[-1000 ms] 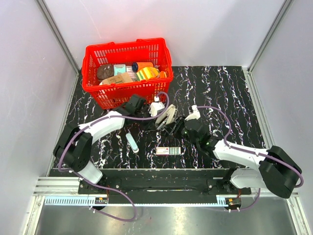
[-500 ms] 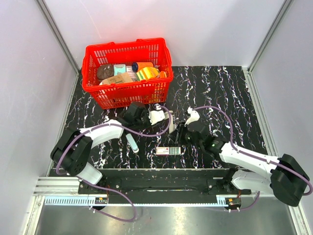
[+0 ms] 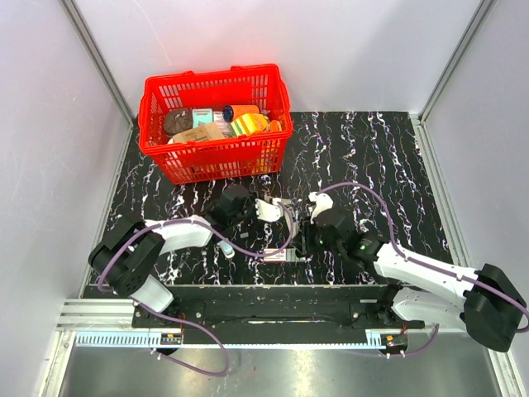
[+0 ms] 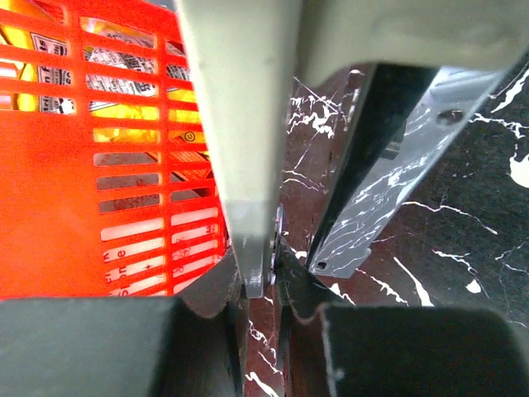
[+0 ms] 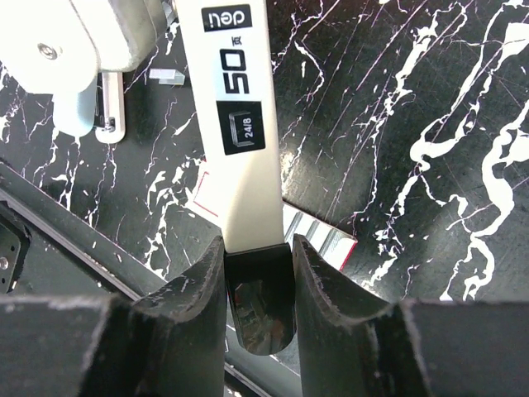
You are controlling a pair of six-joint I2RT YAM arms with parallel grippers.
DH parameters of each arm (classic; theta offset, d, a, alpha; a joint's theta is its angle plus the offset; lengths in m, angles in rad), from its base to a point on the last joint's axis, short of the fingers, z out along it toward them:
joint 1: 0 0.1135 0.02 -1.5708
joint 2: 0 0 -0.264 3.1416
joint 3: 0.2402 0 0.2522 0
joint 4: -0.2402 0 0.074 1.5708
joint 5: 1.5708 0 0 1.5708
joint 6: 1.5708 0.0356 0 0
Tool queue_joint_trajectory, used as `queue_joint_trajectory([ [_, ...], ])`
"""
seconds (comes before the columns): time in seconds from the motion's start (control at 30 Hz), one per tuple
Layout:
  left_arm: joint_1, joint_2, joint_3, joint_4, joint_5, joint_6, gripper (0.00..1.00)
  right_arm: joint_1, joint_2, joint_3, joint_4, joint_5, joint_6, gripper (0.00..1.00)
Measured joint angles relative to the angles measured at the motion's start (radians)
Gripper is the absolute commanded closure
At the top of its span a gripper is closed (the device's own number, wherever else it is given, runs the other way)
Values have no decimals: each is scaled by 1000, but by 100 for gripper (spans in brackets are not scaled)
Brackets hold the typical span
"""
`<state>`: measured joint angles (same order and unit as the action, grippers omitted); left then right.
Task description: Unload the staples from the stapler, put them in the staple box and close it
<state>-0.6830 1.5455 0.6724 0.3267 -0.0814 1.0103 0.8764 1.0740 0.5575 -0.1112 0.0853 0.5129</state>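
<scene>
Stapler (image 5: 244,124) looks rigid, slick, probably light; right gripper (image 5: 259,273) clamps its front end, left gripper (image 4: 258,302) pinches cover (image 4: 240,149); best held by narrow sides.

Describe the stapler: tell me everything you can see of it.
The stapler is cream plastic with one black end and printed labels reading 50 and 24/8. It is swung open: the cream top arm stands apart from the shiny metal magazine rail. The right gripper clamps its black end, and the left gripper pinches the top arm's tip. It sits over the black marbled table, near the red basket.
</scene>
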Motion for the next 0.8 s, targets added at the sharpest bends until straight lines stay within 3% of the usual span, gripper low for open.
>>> queue_joint_trajectory([
  [0.1, -21, 1, 8, -7, -34, -9, 96, 0, 0, 5, -10, 3, -10, 100],
  [0.27, -34, -4, 131, -222, 1, -159, 61, -12, 0, 61, -43, 52, 6, 100],
  [0.33, -38, -14, 215, -344, 66, -250, 55, -52, 2, 116, -59, 111, 24, 100],
  [0.53, -48, -91, 311, -527, 262, -439, 49, -264, 22, 243, -127, 222, 13, 100],
  [0.8, 57, -77, 338, -689, 341, -505, 49, -323, 144, 303, -110, 316, -74, 100],
])
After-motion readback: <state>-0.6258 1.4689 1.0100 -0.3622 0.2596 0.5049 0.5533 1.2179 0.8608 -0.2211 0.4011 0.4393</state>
